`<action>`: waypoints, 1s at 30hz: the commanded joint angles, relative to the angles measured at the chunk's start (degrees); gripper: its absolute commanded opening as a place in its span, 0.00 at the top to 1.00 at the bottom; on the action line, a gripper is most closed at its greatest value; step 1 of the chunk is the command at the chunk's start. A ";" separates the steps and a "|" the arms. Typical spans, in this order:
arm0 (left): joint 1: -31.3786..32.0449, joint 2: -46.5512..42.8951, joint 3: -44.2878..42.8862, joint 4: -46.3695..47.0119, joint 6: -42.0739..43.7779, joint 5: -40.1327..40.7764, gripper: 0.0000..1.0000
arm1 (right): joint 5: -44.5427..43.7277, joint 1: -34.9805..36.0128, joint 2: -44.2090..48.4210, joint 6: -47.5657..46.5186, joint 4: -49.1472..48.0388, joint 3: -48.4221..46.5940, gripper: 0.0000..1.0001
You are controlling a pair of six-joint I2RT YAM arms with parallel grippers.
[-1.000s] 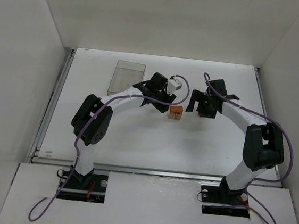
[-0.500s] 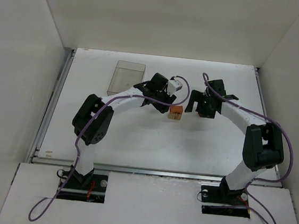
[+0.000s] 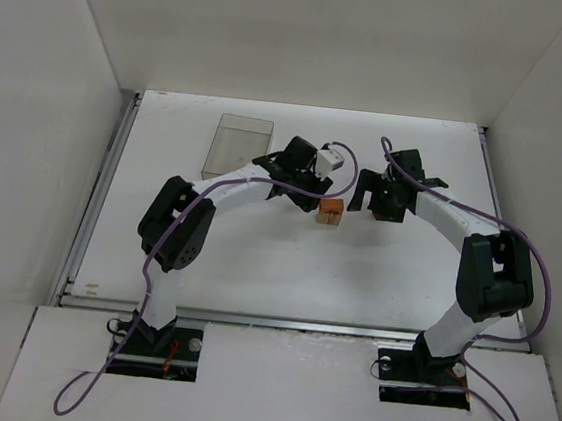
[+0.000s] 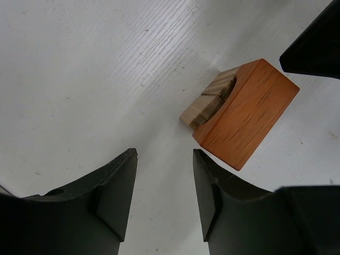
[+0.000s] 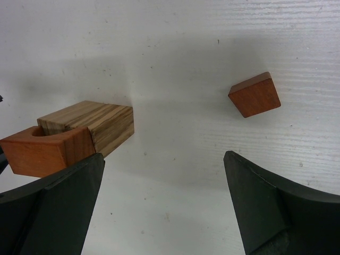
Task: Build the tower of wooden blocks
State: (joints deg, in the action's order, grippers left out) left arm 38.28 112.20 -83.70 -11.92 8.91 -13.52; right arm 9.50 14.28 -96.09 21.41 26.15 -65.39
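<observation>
The wood block tower (image 3: pixel 330 212) is a small stack at the table's middle, between both arms. In the left wrist view its reddish-orange piece (image 4: pixel 244 119) lies over tan blocks (image 4: pixel 204 106), just ahead and right of my left gripper (image 4: pixel 162 159), which is open with only bare table between the fingers. In the right wrist view a tan block (image 5: pixel 93 123) and the reddish arch piece (image 5: pixel 45 150) sit at the left finger of my wide-open right gripper (image 5: pixel 163 155). A separate small reddish block (image 5: pixel 255 94) lies alone further ahead, to the right. Neither gripper touches a block.
A clear plastic rectangular box (image 3: pixel 239 146) lies on the table at the back left, behind the left arm. White walls enclose the table (image 3: pixel 255 268) on three sides. The left gripper (image 3: pixel 302 201) and right gripper (image 3: pixel 382 203) flank the stack closely.
The right gripper has not moved. The left arm and the blocks have not moved.
</observation>
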 commanded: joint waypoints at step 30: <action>0.39 1.18 -4.72 -0.38 -0.12 -0.63 0.57 | 1.75 0.39 1.08 0.48 -2.07 0.70 0.00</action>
State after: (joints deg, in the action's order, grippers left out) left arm 38.28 113.65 -86.11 -12.12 8.91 -13.50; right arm 10.20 14.28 -96.09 21.41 26.11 -64.64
